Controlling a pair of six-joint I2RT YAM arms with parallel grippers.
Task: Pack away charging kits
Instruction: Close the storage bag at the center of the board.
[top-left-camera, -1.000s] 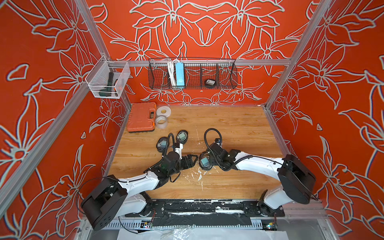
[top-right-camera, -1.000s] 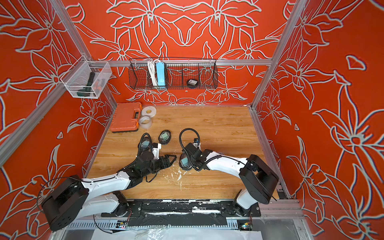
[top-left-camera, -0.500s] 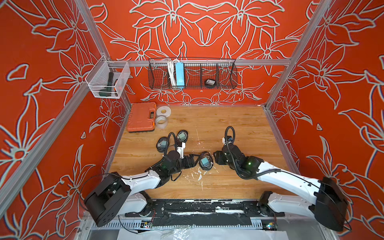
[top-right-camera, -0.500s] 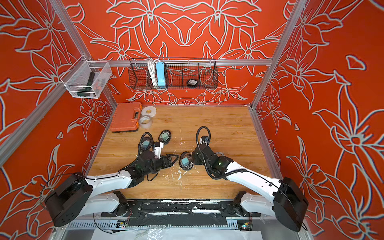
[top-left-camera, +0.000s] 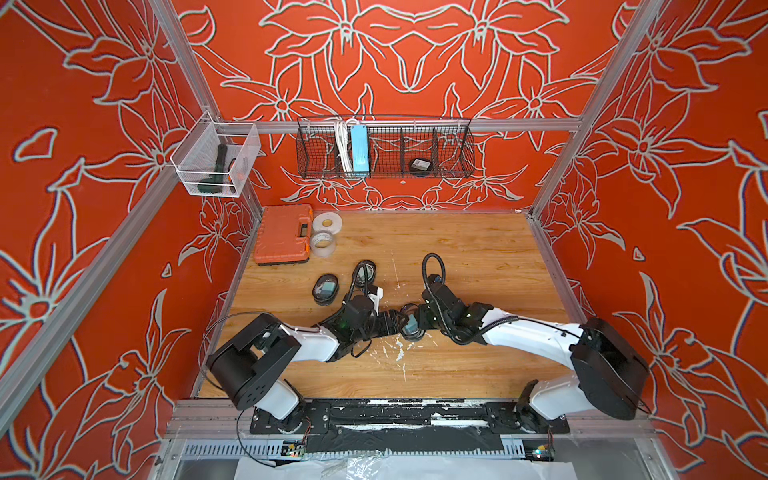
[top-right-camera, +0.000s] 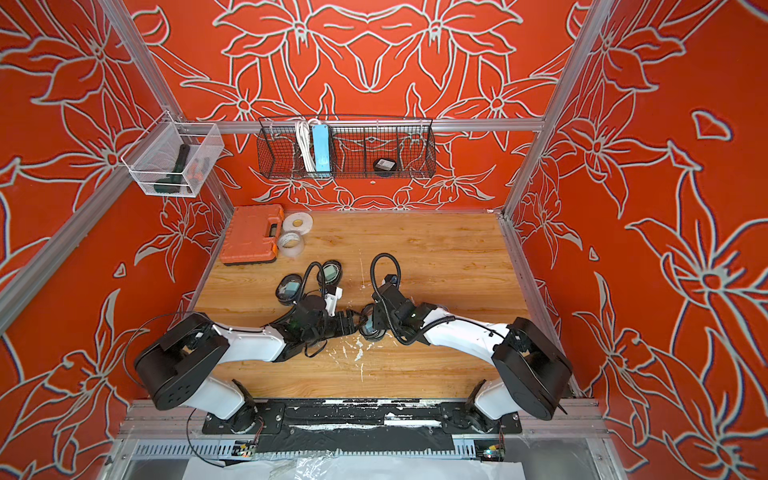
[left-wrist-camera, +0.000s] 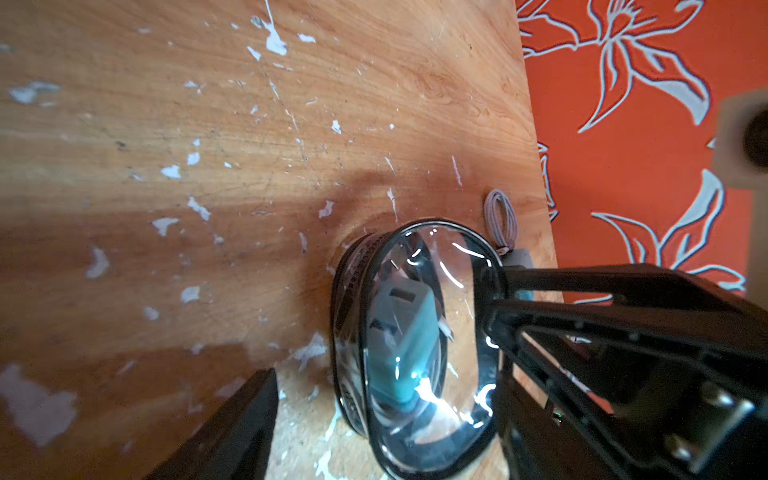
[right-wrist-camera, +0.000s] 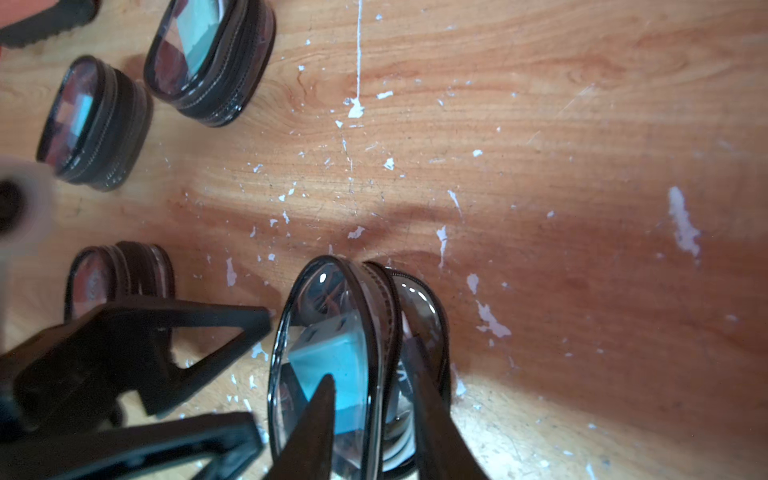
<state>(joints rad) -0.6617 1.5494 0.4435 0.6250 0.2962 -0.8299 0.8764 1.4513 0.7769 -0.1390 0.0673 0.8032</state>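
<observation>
A clear case (left-wrist-camera: 415, 324), teal adapter (right-wrist-camera: 332, 361) inside, is pinched by the right gripper (right-wrist-camera: 370, 357); the left gripper (right-wrist-camera: 259, 365) is held wide, empty, beside it

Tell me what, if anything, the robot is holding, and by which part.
The right gripper pinches the clear oval case, lying flat, by its zippered rim; the left gripper is open beside it.

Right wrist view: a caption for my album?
Right end effector pinches a clear case holding a teal plug adapter; three more cases on the wooden table.
</observation>
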